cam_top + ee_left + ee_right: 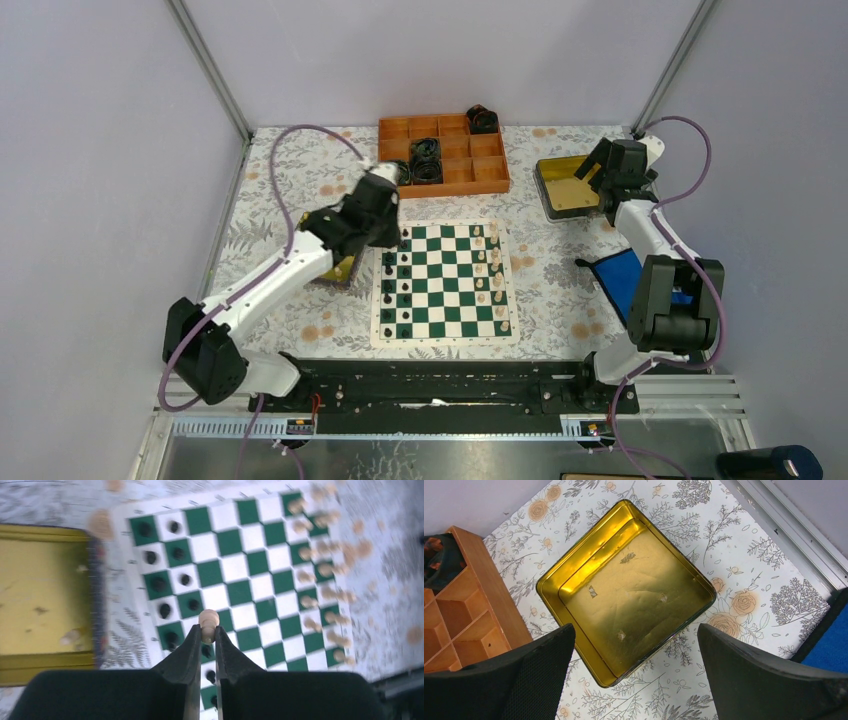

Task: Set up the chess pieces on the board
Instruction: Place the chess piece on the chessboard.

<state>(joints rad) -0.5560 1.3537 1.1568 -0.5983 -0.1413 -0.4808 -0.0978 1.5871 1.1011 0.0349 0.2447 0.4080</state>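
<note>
1. Top view: left gripper hangs over the far-left corner of the board, just beside the black pieces. White pieces line the opposite side. Cross low and you may topple some.
2. Left wrist: fingers are pinched on a cream piece, gripped high. It may tilt or slip.
3. Right wrist: right gripper is wide open, holding nothing, above the tin. Descend and you may strike its rim.

The green-and-white board lies flat, black pieces lining its left, cream pieces its right.

Even bright light, left-wrist blur
</note>
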